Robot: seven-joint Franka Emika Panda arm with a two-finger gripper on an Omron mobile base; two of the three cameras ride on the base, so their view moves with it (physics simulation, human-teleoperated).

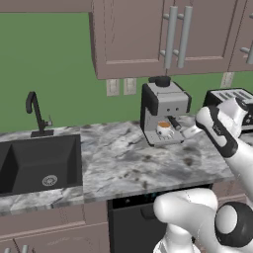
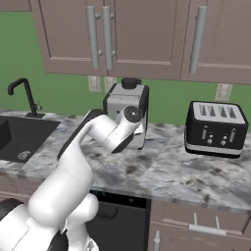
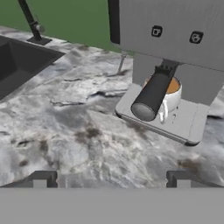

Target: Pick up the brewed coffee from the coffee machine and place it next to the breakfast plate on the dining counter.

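White mug (image 3: 169,94) of coffee is seen on the coffee machine (image 1: 163,111) tray, ungrasped, with the open, empty end effector (image 3: 111,178) held near it, so pickup and delivery are judged undone.

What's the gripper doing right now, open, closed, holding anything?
Gripper: open, holding nothing, short of the mug on the coffee machine.

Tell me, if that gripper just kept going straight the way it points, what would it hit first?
Probably the bare counter short of the coffee machine's black handle, which juts toward the open gripper in front of the mug. Depth is hard to judge, so it might strike the drip tray instead.
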